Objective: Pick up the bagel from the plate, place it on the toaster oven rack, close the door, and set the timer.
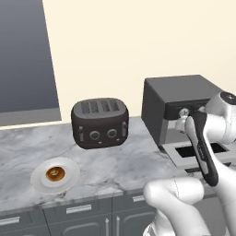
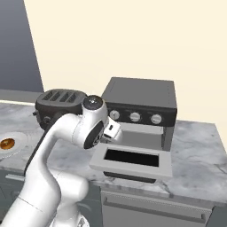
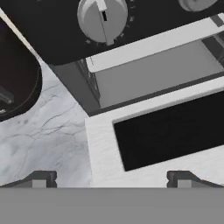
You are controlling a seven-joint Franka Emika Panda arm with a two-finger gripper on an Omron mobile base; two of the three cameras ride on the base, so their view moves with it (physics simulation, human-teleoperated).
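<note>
The bagel (image 1: 55, 174) is sitting on the plate (image 1: 69, 167) at the near left of the bench (image 1: 120, 161), well apart from the oven (image 2: 139, 99), so nothing is loaded yet. The door (image 2: 132, 160) is lying folded down flat, leaving the rack (image 3: 157, 72) open for loading. The gripper (image 3: 111, 180) is hovering over the door's left end, fingers spread wide and holding nothing.
</note>
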